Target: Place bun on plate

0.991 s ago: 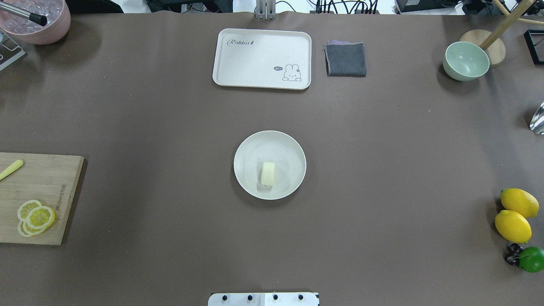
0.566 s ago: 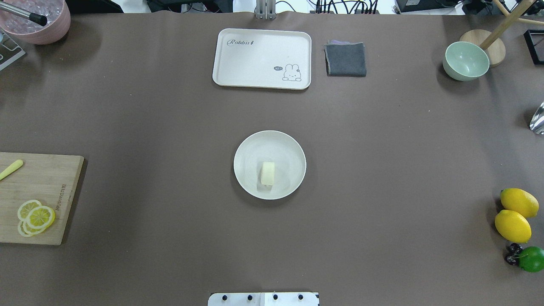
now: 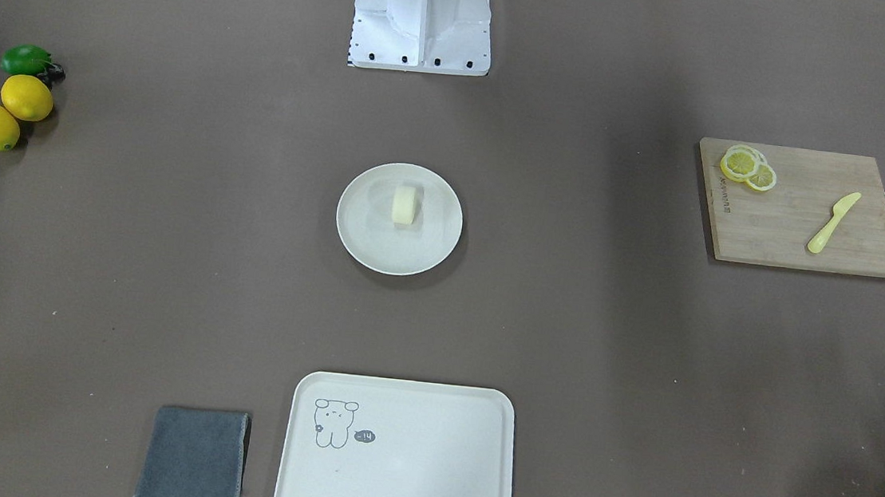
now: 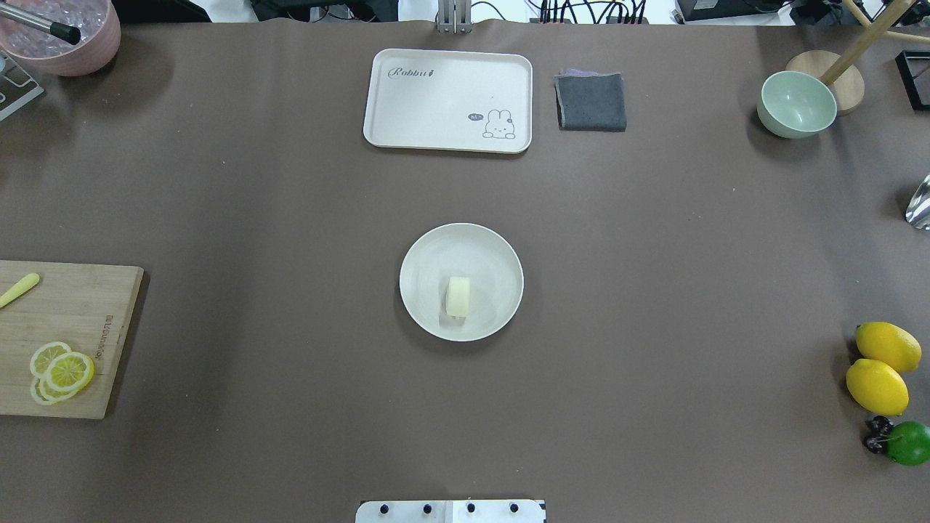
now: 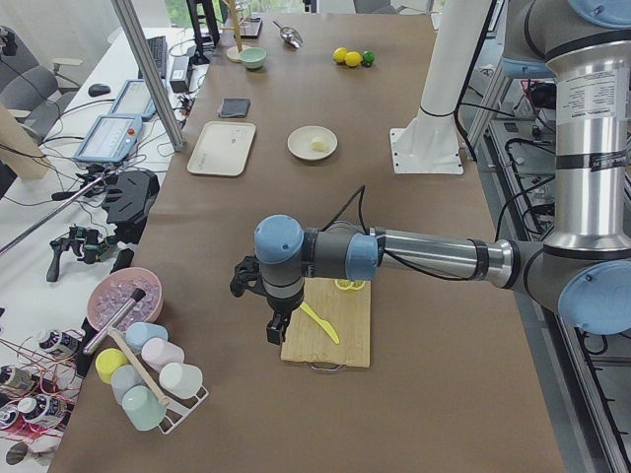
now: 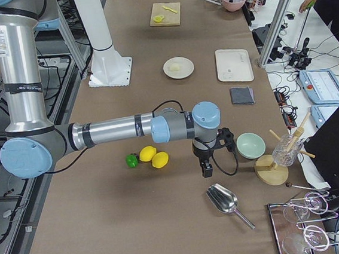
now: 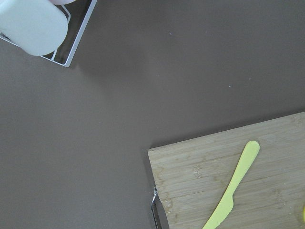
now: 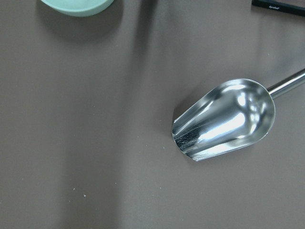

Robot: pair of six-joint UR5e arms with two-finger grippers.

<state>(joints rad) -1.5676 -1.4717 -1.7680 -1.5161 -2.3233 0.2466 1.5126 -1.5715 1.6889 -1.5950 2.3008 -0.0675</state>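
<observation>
A: Where is the bun?

B: On the plate, in the middle of the table. It sits inside the rim, a little off the plate's centre toward the robot's side.

A: And the left gripper?

B: Out at the table's left end, well apart from the plate. It points down over the outer edge of the cutting board. It shows only in the side view, so I cannot tell whether its fingers are spread or pressed together. The left wrist camera looks down on the board's corner and on the yellow knife lying on the wood.

A: The right gripper?

B: At the right end, also pointing down. It hangs above bare table between the green bowl and the metal scoop, near the two lemons. The trouble is the same: only the side view catches it, so I cannot tell whether it is spread or pressed together. The right wrist camera sees the scoop lying with its open mouth to the left, and a sliver of the bowl at the top edge.

A: What else is on the table?

B: Overlapping lemon slices lie on the near part of the board. A cream tray with a small animal drawing lies at the far side, straight beyond the plate. A folded grey cloth lies just to its right. A lime sits just beside the lemons — near side, right end.
</observation>
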